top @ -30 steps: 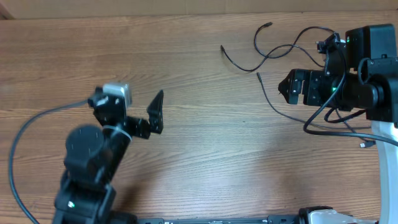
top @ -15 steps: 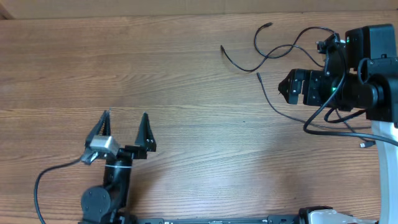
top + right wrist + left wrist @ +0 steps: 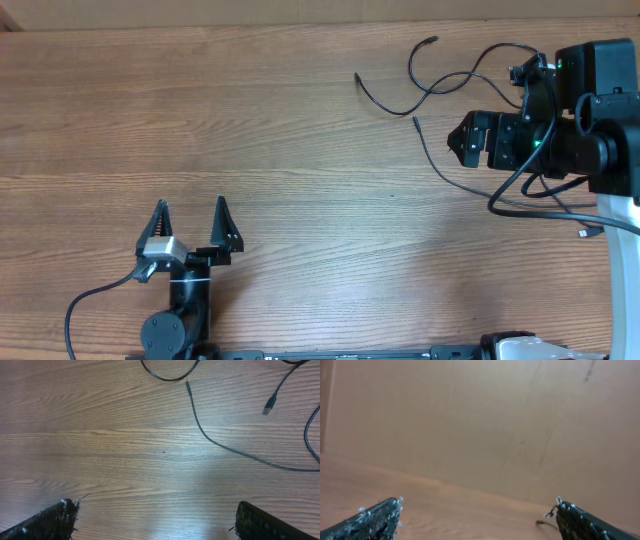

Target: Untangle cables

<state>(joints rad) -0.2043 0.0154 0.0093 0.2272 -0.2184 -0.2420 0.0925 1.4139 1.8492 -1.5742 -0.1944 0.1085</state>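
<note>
Several thin black cables [image 3: 440, 85] lie loosely crossed on the wooden table at the far right. One cable [image 3: 432, 160] runs from a plug tip near the right gripper toward the right edge. In the right wrist view that cable [image 3: 210, 440] curves across the wood, with another plug tip [image 3: 268, 409] beyond it. My right gripper [image 3: 458, 140] hovers beside the cables, jaws open and empty [image 3: 155, 510]. My left gripper [image 3: 190, 208] is open and empty near the front left, far from the cables [image 3: 477, 505].
The thick black robot cable [image 3: 520, 175] hangs from the right arm over the thin cords. A small plug [image 3: 584, 233] lies by the right arm base. A brown wall [image 3: 470, 420] stands behind the table.
My left arm has drawn back toward the table's front edge and turned its open gripper to point away. The right arm and the cables have not moved.
</note>
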